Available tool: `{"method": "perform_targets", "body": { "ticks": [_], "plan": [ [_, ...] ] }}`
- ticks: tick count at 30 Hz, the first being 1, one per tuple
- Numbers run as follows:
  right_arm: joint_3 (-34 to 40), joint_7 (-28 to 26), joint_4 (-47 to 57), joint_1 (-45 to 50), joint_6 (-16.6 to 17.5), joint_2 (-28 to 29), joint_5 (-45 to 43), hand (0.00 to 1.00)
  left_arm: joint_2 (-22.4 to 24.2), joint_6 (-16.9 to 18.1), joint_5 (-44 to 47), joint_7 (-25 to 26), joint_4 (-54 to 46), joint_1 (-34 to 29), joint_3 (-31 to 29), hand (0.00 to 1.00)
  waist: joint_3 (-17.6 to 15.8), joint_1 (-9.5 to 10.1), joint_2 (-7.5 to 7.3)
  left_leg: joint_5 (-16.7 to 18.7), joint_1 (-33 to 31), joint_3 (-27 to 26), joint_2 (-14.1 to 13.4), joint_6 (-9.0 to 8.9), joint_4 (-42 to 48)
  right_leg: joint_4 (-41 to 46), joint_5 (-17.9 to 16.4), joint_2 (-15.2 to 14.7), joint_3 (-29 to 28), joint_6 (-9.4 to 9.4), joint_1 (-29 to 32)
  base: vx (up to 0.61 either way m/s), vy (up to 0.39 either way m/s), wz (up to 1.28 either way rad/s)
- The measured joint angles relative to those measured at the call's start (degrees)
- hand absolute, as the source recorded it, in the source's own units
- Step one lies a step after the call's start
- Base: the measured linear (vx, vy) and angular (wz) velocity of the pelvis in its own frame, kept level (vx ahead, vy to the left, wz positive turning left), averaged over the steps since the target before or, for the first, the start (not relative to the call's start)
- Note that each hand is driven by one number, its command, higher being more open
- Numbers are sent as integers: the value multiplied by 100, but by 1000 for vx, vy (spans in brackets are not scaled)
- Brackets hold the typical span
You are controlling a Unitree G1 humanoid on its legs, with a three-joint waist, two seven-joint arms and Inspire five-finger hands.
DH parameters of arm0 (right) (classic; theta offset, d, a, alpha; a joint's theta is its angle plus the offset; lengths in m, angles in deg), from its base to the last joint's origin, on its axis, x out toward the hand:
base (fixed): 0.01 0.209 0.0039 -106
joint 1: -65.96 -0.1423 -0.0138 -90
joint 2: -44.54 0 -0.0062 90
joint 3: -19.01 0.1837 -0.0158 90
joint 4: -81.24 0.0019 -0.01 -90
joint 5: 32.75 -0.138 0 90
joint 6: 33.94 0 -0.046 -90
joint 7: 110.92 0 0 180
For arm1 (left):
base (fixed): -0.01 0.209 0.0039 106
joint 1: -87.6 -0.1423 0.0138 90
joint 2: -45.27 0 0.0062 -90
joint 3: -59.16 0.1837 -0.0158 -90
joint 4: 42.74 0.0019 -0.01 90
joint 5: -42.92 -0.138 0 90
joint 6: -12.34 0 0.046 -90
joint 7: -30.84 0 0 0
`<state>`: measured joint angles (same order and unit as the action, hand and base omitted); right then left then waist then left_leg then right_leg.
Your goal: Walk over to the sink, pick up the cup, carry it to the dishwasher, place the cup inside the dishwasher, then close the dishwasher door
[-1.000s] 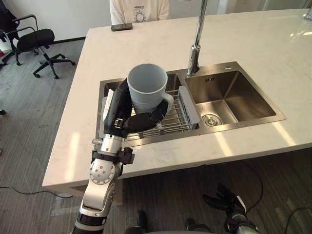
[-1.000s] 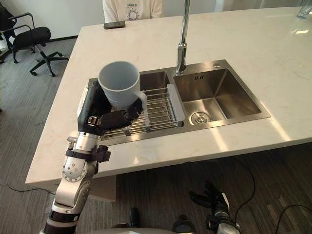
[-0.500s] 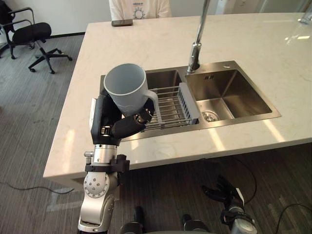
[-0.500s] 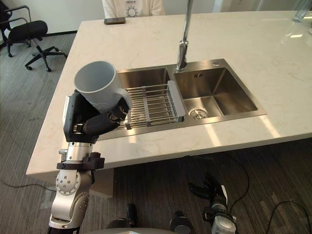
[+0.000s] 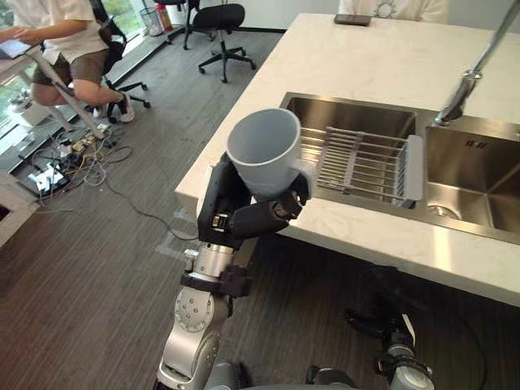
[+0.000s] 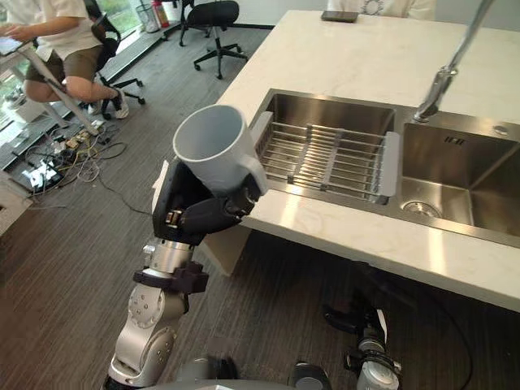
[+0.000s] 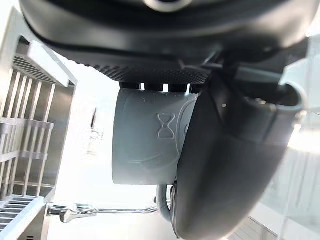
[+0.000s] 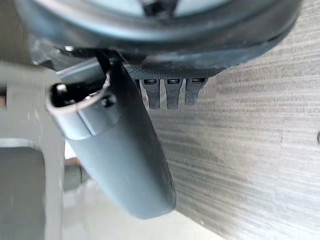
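The left hand's fingers [image 5: 272, 213] are curled tight round the lower body of the cup [image 5: 264, 154], thumb wrapped across from the other side, so the left hand [image 5: 231, 211] has a full grip on it. The cup is pale grey, mouth up and tipped a little. It is carried in the air just off the near corner of the worktop [image 5: 390, 57], clear of the sink [image 5: 479, 195]. The left wrist view shows the cup's wall pressed close against the palm.

The right hand [image 5: 375, 321] hangs low over the floor [image 5: 97, 284], well apart from the cup. Its fingers are loose and hold nothing.

Beyond the cup, a wire rack [image 5: 361, 162] lies across the sink basin nearest that corner, with the tap [image 5: 467, 81] rising behind. A seated person [image 5: 61, 49] and a tangle of cables sit out across the floor.

I'd judge the pick-up done and the carry under way. The next move calls for walking to the dishwasher with the cup kept steady. The arm should stay clear of the worktop's edge, and the feet off those cables.
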<state>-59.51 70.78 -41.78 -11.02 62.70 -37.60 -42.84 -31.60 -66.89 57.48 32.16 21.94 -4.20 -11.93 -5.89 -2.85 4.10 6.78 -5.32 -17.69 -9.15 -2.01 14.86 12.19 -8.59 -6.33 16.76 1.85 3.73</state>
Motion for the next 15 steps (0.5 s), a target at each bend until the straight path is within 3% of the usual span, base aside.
{"method": "perform_targets", "body": {
  "ticks": [1, 4, 7, 10, 11, 13, 14, 15],
  "plan": [
    [24, -4, -104, -27, -3, 71, 0, 90, 21, 20, 1, -16, 174, 137, -18, 30, 70, 18, 54, -63, 143, 3, 56, -199, -517, -89, 72, -1, 124, 70, 3, -21, 210, 46],
    [-78, -41, -228, -133, -5, 296, 2, 90, -183, 25, 3, 14, 543, 24, -242, 30, 107, 80, -168, -124, 213, 35, 239, -143, -617, -282, 224, -98, 167, 145, -140, -9, 133, 17],
    [-87, -53, -271, -215, -5, 346, 5, 90, -232, -14, 6, 70, 617, -134, -419, 30, 114, 112, -209, -76, 249, 79, 354, -46, -617, -285, 259, -205, 221, 164, -213, 1, 118, 14],
    [-70, -36, -503, -310, -29, 301, 26, 90, -236, -26, 6, 67, 595, -263, -494, 30, 62, 190, -288, 160, 275, 240, 542, 64, -397, 335, -38, -551, 294, 261, -196, -5, 121, 30],
    [-75, -32, -522, -299, -47, 270, 29, 90, -202, -27, 5, 51, 573, -332, -493, 30, 35, 156, -311, 382, 286, 385, 635, 112, -215, 900, -213, -727, 268, 237, -119, 5, 150, 72],
    [-81, -31, -548, -265, -112, 250, 30, 90, -149, -43, 4, 27, 529, -438, -493, 30, 21, 108, -337, 505, 340, 725, 783, 237, -41, 1988, -214, -922, -170, 159, 147, 61, 133, 93],
    [-96, -35, -551, -229, -122, 259, 31, 90, -175, -37, 4, 33, 488, -449, -504, 30, -8, 89, -397, 524, 434, 977, 887, 308, -35, 2709, -140, -910, -747, -59, 422, 119, 74, 109],
    [-172, -50, -550, -158, -129, 304, 30, 90, -199, -32, 2, 64, 480, -482, -511, 30, 25, 80, -387, 534, 429, 1246, 883, 363, 0, 2875, -498, -566, -1389, -31, 606, 121, 32, 114]
  ]
}}
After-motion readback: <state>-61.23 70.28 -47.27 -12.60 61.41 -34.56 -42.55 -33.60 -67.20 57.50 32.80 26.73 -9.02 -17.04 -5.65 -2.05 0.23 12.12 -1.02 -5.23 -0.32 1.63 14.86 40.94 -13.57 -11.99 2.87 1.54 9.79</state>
